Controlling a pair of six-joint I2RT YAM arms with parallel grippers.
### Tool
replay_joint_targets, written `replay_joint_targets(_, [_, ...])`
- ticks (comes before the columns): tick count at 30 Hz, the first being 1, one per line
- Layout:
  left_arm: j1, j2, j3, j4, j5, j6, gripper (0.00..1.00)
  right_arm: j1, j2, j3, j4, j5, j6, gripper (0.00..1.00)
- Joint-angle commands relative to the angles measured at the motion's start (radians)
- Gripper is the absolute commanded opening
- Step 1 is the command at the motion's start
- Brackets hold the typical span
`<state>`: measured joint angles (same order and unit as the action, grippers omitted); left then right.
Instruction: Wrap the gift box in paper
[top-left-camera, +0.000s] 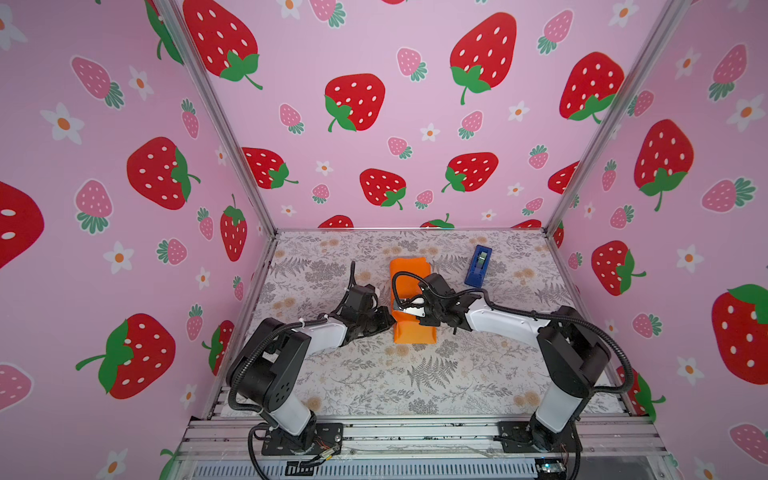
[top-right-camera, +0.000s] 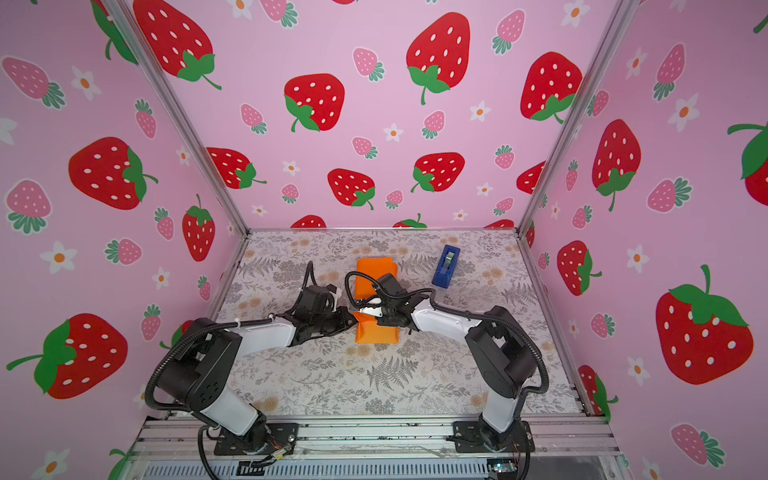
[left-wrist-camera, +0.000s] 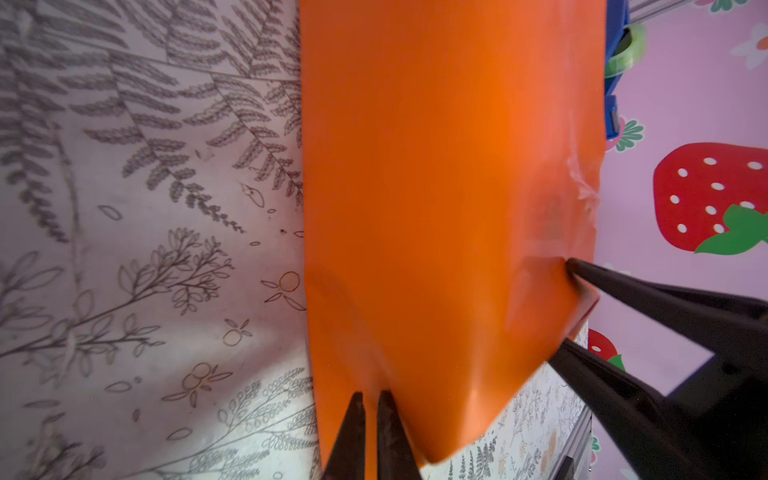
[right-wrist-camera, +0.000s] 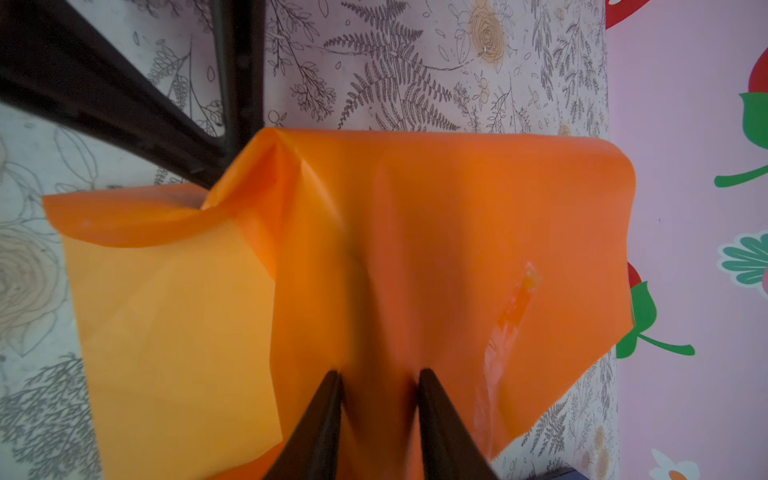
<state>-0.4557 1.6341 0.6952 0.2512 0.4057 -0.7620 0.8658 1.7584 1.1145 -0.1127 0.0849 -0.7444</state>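
Note:
The orange paper (top-left-camera: 409, 270) (top-right-camera: 374, 270) lies folded into a long bundle on the table's middle. The gift box is hidden under it. My left gripper (top-left-camera: 388, 322) (top-right-camera: 353, 320) is at the bundle's left side, near its front end. In the left wrist view its tips (left-wrist-camera: 371, 399) stand almost together, pinching a thin fold of paper (left-wrist-camera: 436, 187). My right gripper (top-left-camera: 404, 309) (top-right-camera: 365, 309) reaches over the bundle from the right. Its jaws (right-wrist-camera: 380, 376) stand apart, pressed onto the paper (right-wrist-camera: 415, 228), with a ridge of paper between them.
A bright-blue tape dispenser (top-left-camera: 478, 266) (top-right-camera: 446, 266) stands at the back right, a short way from the bundle. The floral table cover (top-left-camera: 415, 374) reaches to strawberry-print walls on three sides. A metal rail (top-left-camera: 415, 432) runs along the front.

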Motion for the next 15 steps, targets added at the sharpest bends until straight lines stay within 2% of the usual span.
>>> replay_joint_targets(1, [-0.022, 0.03, 0.035, 0.077, 0.035, -0.045, 0.11, -0.001, -0.009, -0.022, -0.044, -0.031, 0.004, 0.32])
replay_joint_targets(15, [-0.083, 0.128, 0.032, 0.247, 0.015, -0.167, 0.11, -0.001, -0.013, -0.022, -0.043, -0.034, 0.01, 0.31])
